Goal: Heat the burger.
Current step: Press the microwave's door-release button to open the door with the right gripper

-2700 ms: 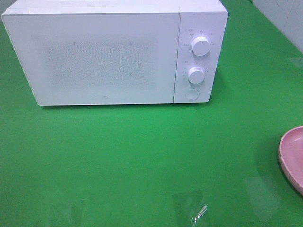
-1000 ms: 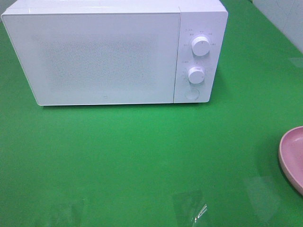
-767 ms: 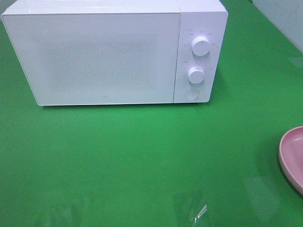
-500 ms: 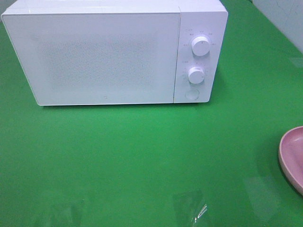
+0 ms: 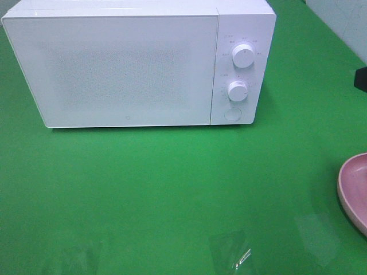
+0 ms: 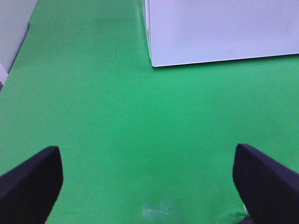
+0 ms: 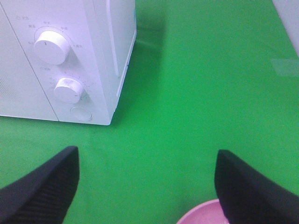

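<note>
surface: green table (image 5: pixel 172 189); white microwave (image 5: pixel 114 69) closed; dial labels (image 5: pixel 232 41) unreadable; pink plate (image 5: pixel 351 189)

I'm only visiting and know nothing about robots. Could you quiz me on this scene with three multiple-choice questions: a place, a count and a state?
1. In the overhead view, where is the pink plate relative to the microwave? A left of it; B on top; C lower right.
2. How many round knobs has the microwave? A one; B two; C four.
3. The microwave door is: A shut; B wide open; C removed.
Answers: C, the plate sits at the right edge; B, two knobs above a button; A, the door lies flush.
</note>
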`<state>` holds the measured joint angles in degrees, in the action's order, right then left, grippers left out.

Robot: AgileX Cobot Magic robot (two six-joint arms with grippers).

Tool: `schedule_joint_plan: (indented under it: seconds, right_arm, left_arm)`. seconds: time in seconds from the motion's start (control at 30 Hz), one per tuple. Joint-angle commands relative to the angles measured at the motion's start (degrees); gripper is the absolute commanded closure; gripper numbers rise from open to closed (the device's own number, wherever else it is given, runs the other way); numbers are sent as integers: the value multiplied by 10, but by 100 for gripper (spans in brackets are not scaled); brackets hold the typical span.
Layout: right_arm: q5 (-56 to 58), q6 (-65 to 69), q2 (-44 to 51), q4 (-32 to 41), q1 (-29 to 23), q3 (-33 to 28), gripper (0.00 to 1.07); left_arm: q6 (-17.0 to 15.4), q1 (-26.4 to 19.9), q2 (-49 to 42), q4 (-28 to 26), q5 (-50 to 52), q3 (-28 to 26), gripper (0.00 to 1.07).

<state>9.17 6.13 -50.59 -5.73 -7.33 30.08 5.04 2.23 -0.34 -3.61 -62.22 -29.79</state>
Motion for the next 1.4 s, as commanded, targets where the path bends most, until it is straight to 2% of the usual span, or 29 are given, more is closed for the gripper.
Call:
schedule_joint_plan:
  seconds: [0.03,0.27,0.33,0.37,0.4,0.43,0.53,0.57,0.6,0.67,0.77,0.8,0.83,0.87,0.97,1.03,1.07,1.1,1.13,1.17,1.27,1.3,1.4]
  right_arm:
    - [-73,5,-45,-2,3,4,32]
    - [-147,4,-98,-2,3,3,32]
    - [-193,3,-116,-2,3,-6,32]
    - [-251,-7,-135,-2,3,-26,32]
    - [-251,-7,-135,-2,3,-26,32]
    - [-319,-32,-150,5,-6,-50,32]
    - [-369,-61,-162,28,-23,-69,32]
    - [-406,-97,-175,67,-45,-83,32]
    - [-406,-97,-175,67,-45,-83,32]
    - [-454,-195,-211,180,-95,-100,32]
    - [-467,-222,-218,209,-104,-102,32]
    - [-502,-268,-237,265,-136,-107,32]
    - [-502,-268,-237,265,-136,-107,32]
    - [-541,-301,-252,310,-164,-109,32]
    - [-575,-326,-268,351,-194,-109,32]
    - [-647,-341,-297,419,-259,-109,32]
    - [-647,-341,-297,419,-259,-109,32]
    - [-674,-341,-313,447,-288,-109,32]
    - [-674,-341,-313,447,-288,-109,32]
    - [-696,-341,-329,480,-313,-108,32]
    - [-702,-341,-337,491,-323,-108,32]
    - [-719,-341,-358,527,-356,-108,32]
    - [-725,-341,-371,544,-374,-108,32]
  left_arm:
    - [1,2,-13,1,9,1,16]
    - [1,2,-13,1,9,1,16]
    - [1,2,-13,1,9,1,16]
    - [1,2,-13,1,9,1,16]
    - [1,2,-13,1,9,1,16]
    - [1,2,-13,1,9,1,16]
    - [1,2,-13,1,9,1,16]
    - [1,2,-13,1,9,1,16]
    - [1,2,-13,1,9,1,16]
    - [1,2,-13,1,9,1,16]
    - [1,2,-13,1,9,1,16]
    - [1,2,-13,1,9,1,16]
    - [1,2,-13,1,9,1,16]
    - [1,2,-13,1,9,1,16]
    - [1,2,-13,1,9,1,16]
    - [1,2,-13,1,9,1,16]
    - [1,2,-13,1,9,1,16]
    - [1,2,-13,1,9,1,16]
    - [1,2,-13,1,9,1,16]
    - [1,2,-13,1,9,1,16]
    - [1,2,-13,1,9,1,16]
    - [1,2,-13,1,9,1,16]
    - [1,2,-13,1,9,1,16]
